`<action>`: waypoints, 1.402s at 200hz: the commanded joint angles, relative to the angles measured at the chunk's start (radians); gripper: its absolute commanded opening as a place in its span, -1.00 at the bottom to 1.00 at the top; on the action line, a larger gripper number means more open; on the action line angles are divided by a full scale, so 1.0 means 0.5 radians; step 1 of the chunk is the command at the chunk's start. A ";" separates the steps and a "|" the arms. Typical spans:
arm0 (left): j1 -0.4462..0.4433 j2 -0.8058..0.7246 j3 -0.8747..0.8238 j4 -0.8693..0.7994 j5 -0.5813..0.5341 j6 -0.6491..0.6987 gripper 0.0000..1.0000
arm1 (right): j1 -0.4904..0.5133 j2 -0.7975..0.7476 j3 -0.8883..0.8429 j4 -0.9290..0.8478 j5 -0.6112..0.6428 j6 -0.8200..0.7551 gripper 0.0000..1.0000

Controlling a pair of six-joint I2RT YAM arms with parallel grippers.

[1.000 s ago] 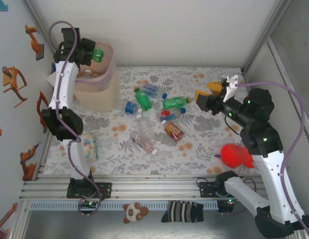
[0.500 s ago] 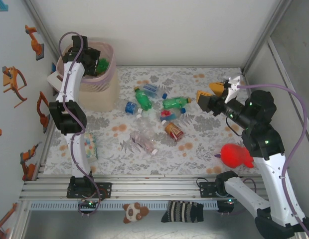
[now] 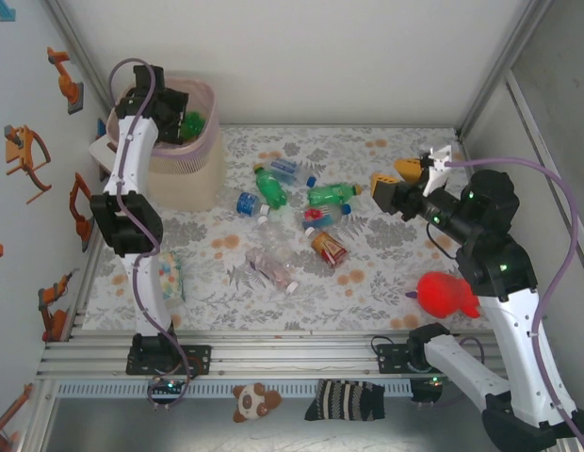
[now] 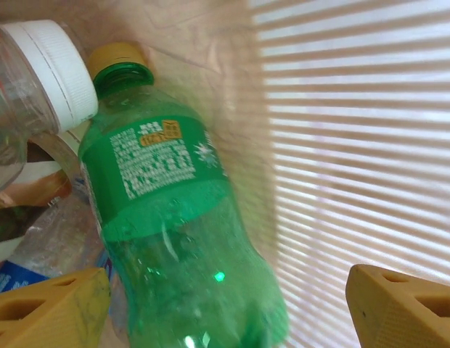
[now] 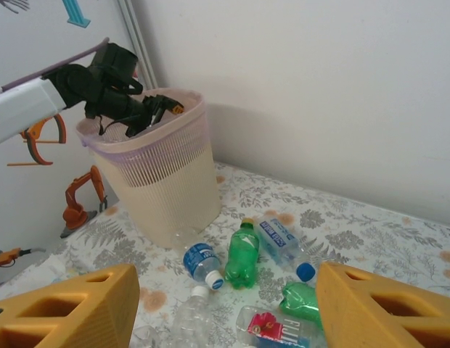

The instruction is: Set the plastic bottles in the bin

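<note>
One green bottle inside one bin; one red toy

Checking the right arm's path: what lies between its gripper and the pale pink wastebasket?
Scattered plastic bottles, green and clear, lie on the floral table there; the top external and right wrist views show them.

The top view is bright and even; the things on the desk throw only small, soft shadows; the white wall looks a bit washed out. In the left wrist view the green bottle is smeared with blur; light glows through the slats of the bin; the left jaws look soft at the bottom corners. In the right wrist view the bin throws a pale shadow on the wall behind it; the right jaws are fuzzy.
</note>
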 commanded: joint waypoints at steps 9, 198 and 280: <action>0.008 -0.233 0.006 -0.010 -0.013 0.095 0.68 | 0.010 0.038 -0.004 -0.063 0.085 0.012 0.29; -0.036 -1.477 -1.336 0.605 0.294 1.362 0.55 | -0.021 0.861 -0.266 0.425 0.503 1.442 0.24; -0.008 -2.059 -1.947 0.808 0.454 1.721 0.75 | -0.322 1.493 -0.557 1.562 0.002 2.046 0.25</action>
